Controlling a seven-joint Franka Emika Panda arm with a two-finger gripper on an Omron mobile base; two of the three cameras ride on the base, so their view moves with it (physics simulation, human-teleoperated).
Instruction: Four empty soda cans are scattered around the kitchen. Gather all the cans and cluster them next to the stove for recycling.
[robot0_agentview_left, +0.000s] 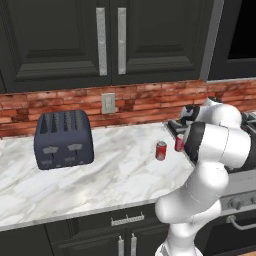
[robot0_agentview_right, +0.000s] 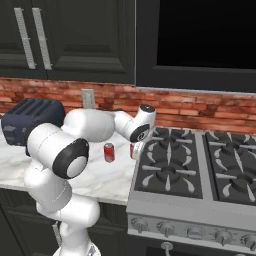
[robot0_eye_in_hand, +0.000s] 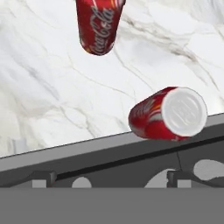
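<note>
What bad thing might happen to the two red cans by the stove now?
1. The nearer red can stands right against the stove edge, just under the open gripper; a careless move of the hand might knock it over.
2. The other red can stands a little apart on the marble counter; a tipped can might roll into it and spoil the cluster.

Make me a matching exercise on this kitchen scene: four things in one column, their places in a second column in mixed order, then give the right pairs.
Things:
1. toaster
2. nearer red can
3. other red can
4. wall outlet

Places:
A. right against the stove edge
B. on the brick backsplash
C. far left on the marble counter
D. on open counter, apart from the stove

Pairs: 1-C, 2-A, 3-D, 4-B
</note>
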